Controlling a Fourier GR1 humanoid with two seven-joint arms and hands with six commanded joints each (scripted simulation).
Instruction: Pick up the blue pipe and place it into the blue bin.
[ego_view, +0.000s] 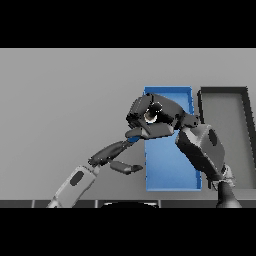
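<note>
Nearest to me, low in the frame and left of centre, my left hand (111, 156) reaches up and to the right from its white and grey forearm. Its fingers are straight and relaxed, holding nothing, with the thumb stuck out toward the lower right, just short of the near-left edge of the blue bin (170, 170). The fingertips point toward the underside of my right hand.

At the lower right my right arm comes up from the bottom edge, its bulky grey forearm lying across the right wall of the blue bin. Further up, about the centre of the frame, my right hand (152, 117) hangs over the bin's left wall, back of the hand turned to me, fingers curled under. A small stretch of blue shows below it, at its lower left: that is the blue pipe (133, 139), pinched under my curled fingers and lifted off the grey table (65, 100). It sits just outside the left edge of the bin, not inside it. Most of the pipe is hidden by the hand, so I cannot tell how it is tilted.

The blue bin runs from lower centre to upper centre. Beside it, on the right side of the frame, stands a dark grey bin (245, 120), close to the blue one.
</note>
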